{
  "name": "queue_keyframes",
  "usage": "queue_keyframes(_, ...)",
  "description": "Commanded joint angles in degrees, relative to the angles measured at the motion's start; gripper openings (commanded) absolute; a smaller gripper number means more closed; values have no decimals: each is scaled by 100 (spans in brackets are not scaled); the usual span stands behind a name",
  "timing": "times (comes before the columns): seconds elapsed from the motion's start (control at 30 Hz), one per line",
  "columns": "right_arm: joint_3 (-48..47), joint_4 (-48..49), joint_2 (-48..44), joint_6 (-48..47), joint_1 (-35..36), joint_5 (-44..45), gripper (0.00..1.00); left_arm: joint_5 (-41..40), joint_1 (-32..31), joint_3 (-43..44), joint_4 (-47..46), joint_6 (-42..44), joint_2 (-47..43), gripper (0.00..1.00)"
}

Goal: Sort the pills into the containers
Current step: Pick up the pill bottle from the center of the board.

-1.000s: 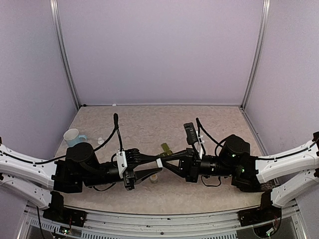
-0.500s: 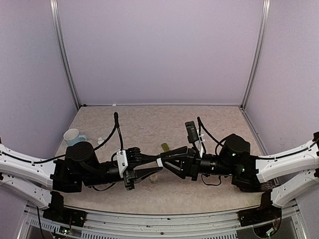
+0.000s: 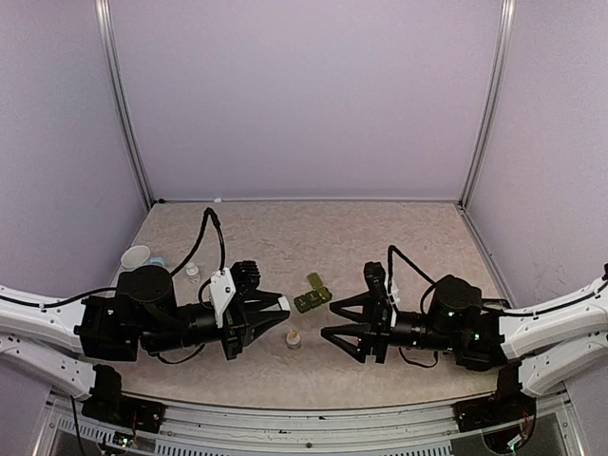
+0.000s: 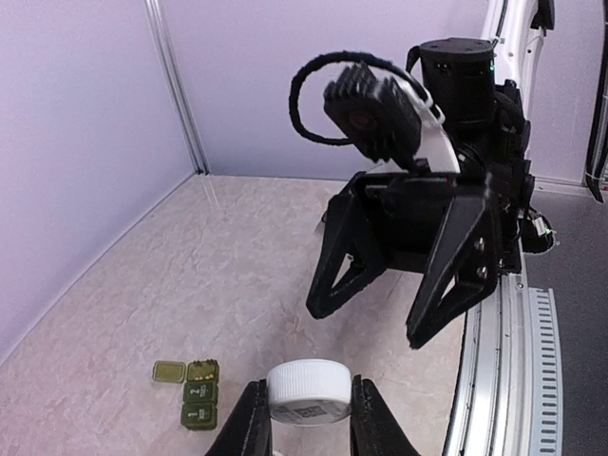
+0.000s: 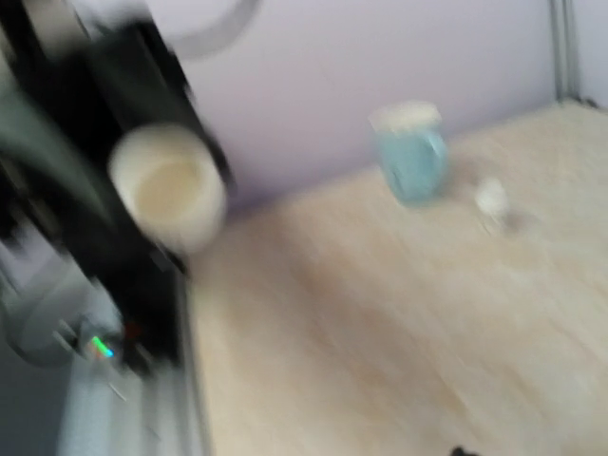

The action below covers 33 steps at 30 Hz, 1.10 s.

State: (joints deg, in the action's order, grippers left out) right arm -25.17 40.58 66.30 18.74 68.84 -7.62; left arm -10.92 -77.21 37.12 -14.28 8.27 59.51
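The containers [image 3: 309, 300], a dark green three-compartment strip, lie between the two arms. In the left wrist view the containers [image 4: 200, 407] show one end lid flipped open, with pale specks that may be pills in that compartment. My left gripper [image 3: 281, 313] is shut on a white ribbed cap [image 4: 307, 391], held above the table. My right gripper [image 4: 369, 323] faces it, open and empty, a short way off and near the containers [image 3: 329, 320]. The right wrist view is blurred and its fingers do not show.
A small open bottle [image 3: 294, 339] stands on the table just in front of the containers. A light blue mug [image 3: 138, 256] [image 5: 408, 157] and a small white bottle [image 3: 193, 272] [image 5: 491, 197] stand at the left edge. Purple walls enclose the table.
The two grippers, joined over the containers a second ago, have parted. The right one opened and drew back to the right; the left drew back left with the cap.
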Motion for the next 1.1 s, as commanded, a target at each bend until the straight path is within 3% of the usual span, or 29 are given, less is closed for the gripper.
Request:
queue_keyframes(0.0,152,101,949,-962,33,299,65,-441,2,285,968,-706,-212,24)
queue_keyframes(0.33,-399,1453,3742,-1192,51,736,65,-826,9,501,1966,-1510,-439,24)
queue_keyframes(0.63,-1037,1805,4717,-1406,18,1120,60,-1088,42,655,2424,-1900,-623,23)
queue_keyframes(1.07,-1087,2550,5384,-1279,-115,1184,46,-1046,189,805,2756,-2171,-624,24)
